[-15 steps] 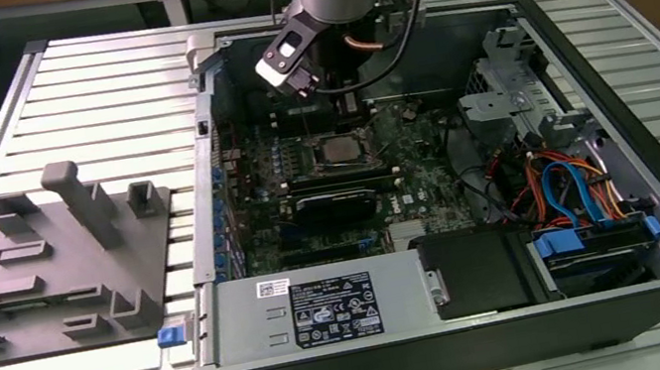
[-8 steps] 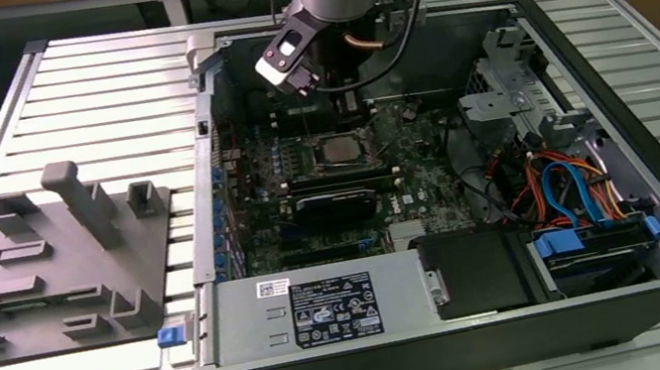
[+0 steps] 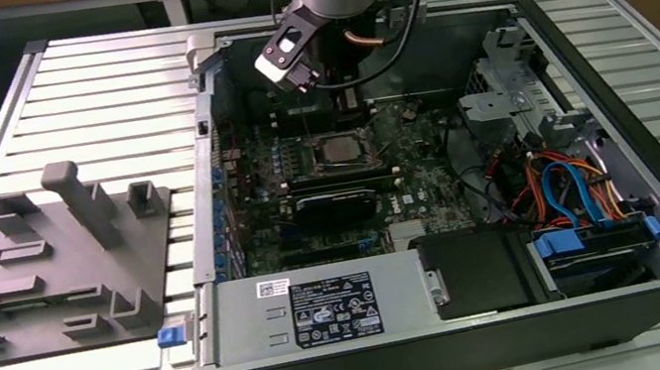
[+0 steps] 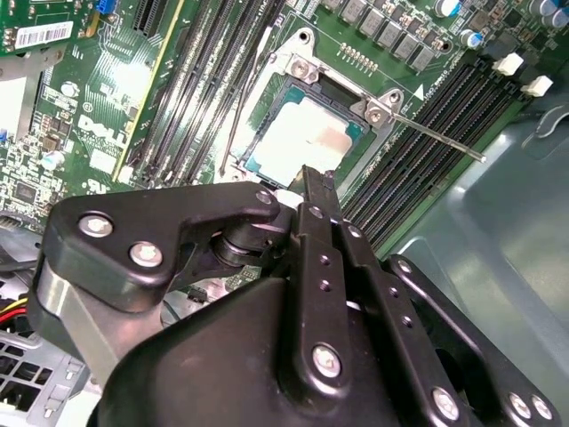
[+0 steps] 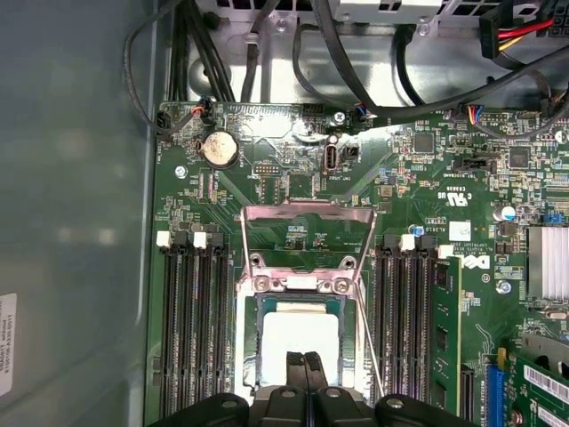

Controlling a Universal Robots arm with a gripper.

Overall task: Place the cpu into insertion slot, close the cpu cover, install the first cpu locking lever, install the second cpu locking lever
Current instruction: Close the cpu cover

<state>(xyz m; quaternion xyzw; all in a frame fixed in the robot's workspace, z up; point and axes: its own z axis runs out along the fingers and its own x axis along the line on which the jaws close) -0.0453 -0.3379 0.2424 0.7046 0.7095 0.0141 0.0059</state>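
The cpu [image 5: 302, 331] [image 4: 307, 135] lies flat in the insertion slot [image 5: 248, 356] [image 4: 267, 100], its pale metal top showing. The cpu cover [image 5: 307, 212] is swung open beyond the slot, and the green board shows through its window. One thin locking lever [image 5: 368, 347] [image 4: 437, 135] stands free beside the slot, and another lever [image 4: 242, 107] sticks out on the opposite side. My gripper [image 5: 305, 359] [image 4: 316, 178] hangs just above the cpu's near edge with its fingers pressed together and nothing between them. In the exterior view my gripper [image 3: 340, 101] is over the slot [image 3: 338, 150] inside the open computer case.
Black memory slots [image 5: 191, 329] flank the socket on both sides. A long black card [image 3: 334, 206] lies in front of it. The power supply [image 3: 324, 312], bundled cables [image 3: 572, 185] and drive cage crowd the case. A grey fixture block [image 3: 61, 260] sits on the slatted table at the exterior view's left.
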